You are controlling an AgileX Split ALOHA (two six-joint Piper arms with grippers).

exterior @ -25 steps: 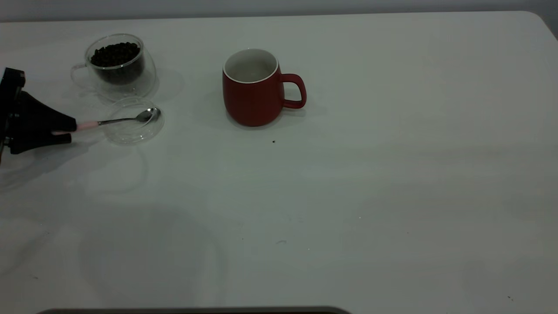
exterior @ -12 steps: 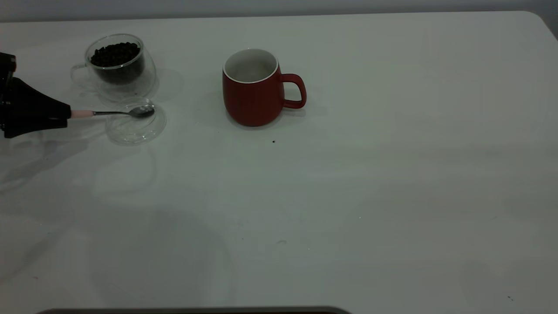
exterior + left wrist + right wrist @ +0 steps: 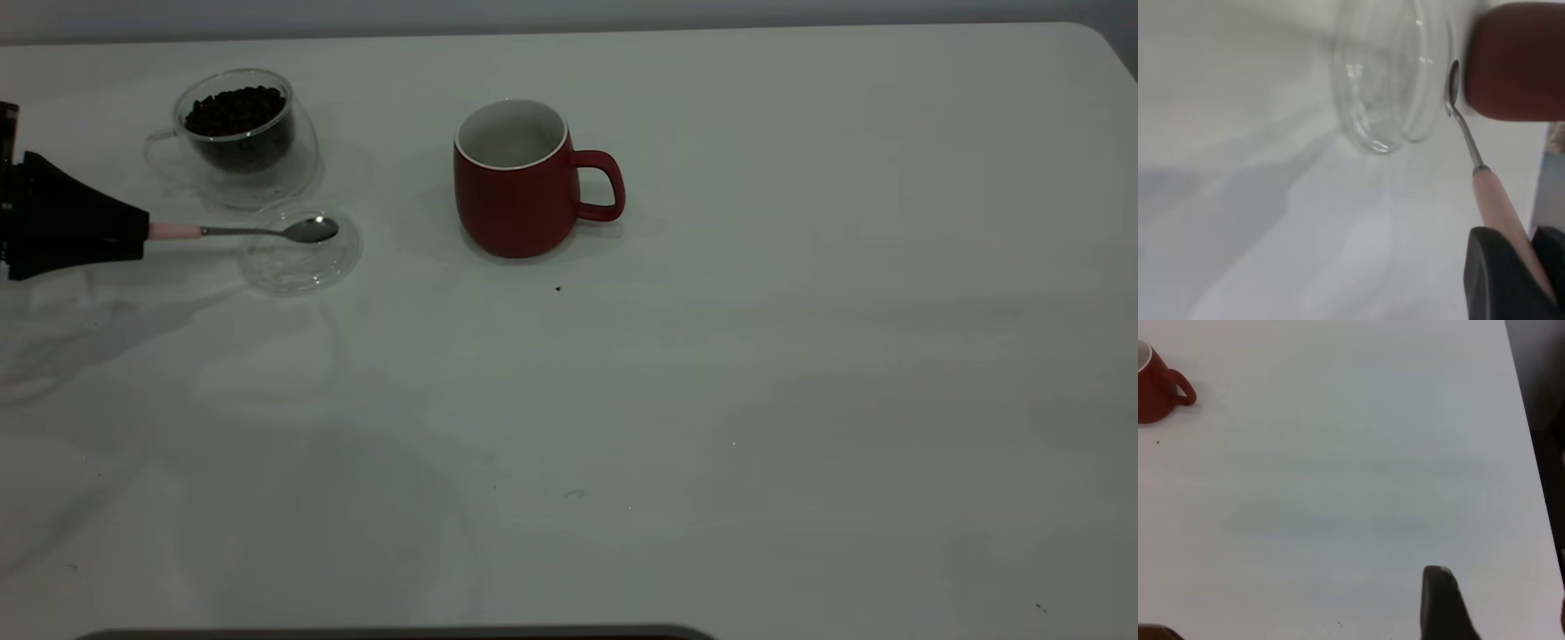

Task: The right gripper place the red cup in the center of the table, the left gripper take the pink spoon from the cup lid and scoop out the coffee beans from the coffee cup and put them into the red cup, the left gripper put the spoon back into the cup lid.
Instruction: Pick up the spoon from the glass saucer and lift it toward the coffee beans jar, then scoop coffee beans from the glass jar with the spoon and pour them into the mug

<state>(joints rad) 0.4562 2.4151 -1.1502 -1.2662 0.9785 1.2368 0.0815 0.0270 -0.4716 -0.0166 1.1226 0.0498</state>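
My left gripper (image 3: 133, 236) is at the table's left edge, shut on the pale handle of the pink spoon (image 3: 258, 231). The spoon is held level, its metal bowl over the far rim of the clear cup lid (image 3: 300, 258). Just behind the lid stands the coffee cup (image 3: 244, 142), full of coffee beans (image 3: 236, 110). The red cup (image 3: 516, 191) stands upright mid-table, handle to the right. In the left wrist view, the spoon (image 3: 1498, 207) runs from my gripper (image 3: 1531, 273) to the lid (image 3: 1395, 80), with the red cup (image 3: 1515, 60) beyond. My right gripper (image 3: 1501, 613) hangs open, far from the red cup (image 3: 1155, 383).
The white table (image 3: 711, 400) carries a few tiny dark specks, one just in front of the red cup. In the right wrist view the table edge (image 3: 1528, 453) runs close by the right gripper. A dark strip lies along the table's near edge.
The left gripper rose slightly and levelled the spoon. The cup lid slid a little to the right. The red cup and coffee cup stayed put.
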